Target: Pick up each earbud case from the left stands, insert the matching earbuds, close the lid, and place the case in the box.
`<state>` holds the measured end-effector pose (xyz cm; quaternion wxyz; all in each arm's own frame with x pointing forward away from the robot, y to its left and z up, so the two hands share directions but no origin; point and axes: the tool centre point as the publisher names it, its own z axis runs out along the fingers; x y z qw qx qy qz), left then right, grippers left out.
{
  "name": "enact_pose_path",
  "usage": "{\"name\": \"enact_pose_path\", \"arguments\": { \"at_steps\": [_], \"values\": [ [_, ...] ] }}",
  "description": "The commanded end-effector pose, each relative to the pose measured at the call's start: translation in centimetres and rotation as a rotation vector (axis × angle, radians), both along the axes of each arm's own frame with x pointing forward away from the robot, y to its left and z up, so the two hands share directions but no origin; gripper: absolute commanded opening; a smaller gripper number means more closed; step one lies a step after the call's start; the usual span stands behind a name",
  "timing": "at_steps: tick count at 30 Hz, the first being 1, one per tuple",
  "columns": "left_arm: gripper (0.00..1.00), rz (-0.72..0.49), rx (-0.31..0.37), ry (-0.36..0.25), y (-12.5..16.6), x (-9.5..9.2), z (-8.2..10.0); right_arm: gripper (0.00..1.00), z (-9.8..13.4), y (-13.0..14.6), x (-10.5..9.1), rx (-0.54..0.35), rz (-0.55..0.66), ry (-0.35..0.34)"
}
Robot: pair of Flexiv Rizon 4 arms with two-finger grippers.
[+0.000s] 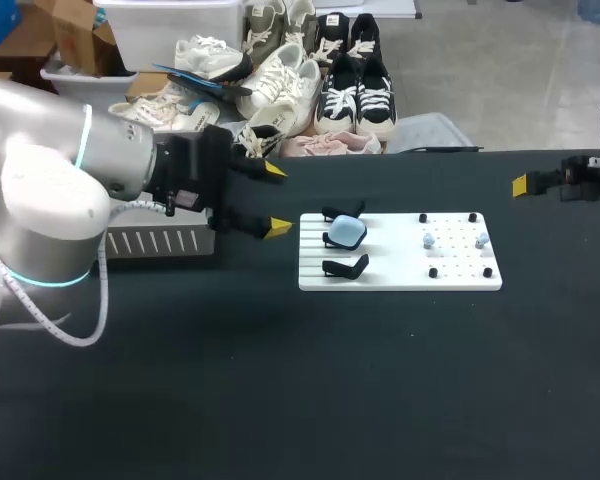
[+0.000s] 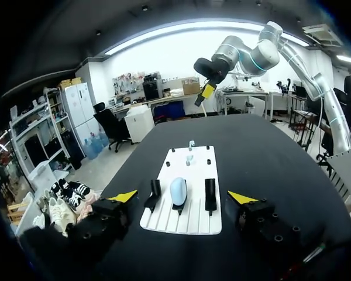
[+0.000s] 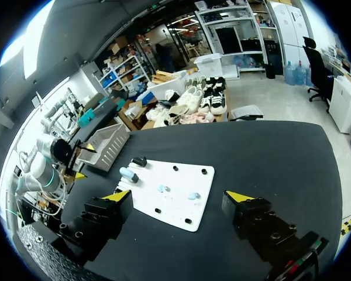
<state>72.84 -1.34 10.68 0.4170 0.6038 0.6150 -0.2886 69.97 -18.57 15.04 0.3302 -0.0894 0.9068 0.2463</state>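
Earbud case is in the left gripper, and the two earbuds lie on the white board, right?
No. The head view shows the earbud case resting on the white board, the left gripper open short of it. The earbuds do lie there.

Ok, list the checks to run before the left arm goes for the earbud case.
1. Left gripper open and empty: ok; in its wrist view it lines up with the case.
2. Earbud case seated between the two black stands: ok.
3. Case lid open or closed: looks closed.
4. Two earbuds on the pegged end of the white board: ok.
5. Right gripper open and clear of the board: ok.
6. Box free to take the case: cannot tell, partly hidden.
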Motion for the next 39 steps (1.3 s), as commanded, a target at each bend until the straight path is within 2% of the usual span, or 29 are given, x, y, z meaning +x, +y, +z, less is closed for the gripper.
{"name": "enact_pose_path", "arguments": {
  "at_steps": [1, 7, 22, 31, 36, 39],
  "values": [
    [1.0, -0.007, -0.026, 0.009, -1.2, 1.0, -1.3, 1.0, -0.1, -0.1, 0.1, 0.002, 0.003, 0.0],
    [1.0, -0.038, -0.047, 0.042, -2.4, 1.4, -2.2, 1.0, -0.1, -0.1, 0.1, 0.002, 0.003, 0.0],
    [1.0, -0.065, -0.033, 0.086, -4.6, 2.2, -4.9, 1.0, -0.1, -0.1, 0.1, 0.002, 0.003, 0.0],
    [1.0, -0.066, -0.032, 0.126, -5.3, 2.3, -5.8, 1.0, -0.1, -0.1, 0.1, 0.002, 0.003, 0.0],
    [1.0, -0.065, -0.043, 0.179, -5.9, 2.4, -6.2, 1.0, -0.1, -0.1, 0.1, 0.002, 0.003, 0.0],
    [1.0, -0.067, -0.046, 0.186, -6.3, 2.4, -6.4, 1.0, -0.1, -0.1, 0.1, 0.002, 0.003, 0.0]
  ]
}}
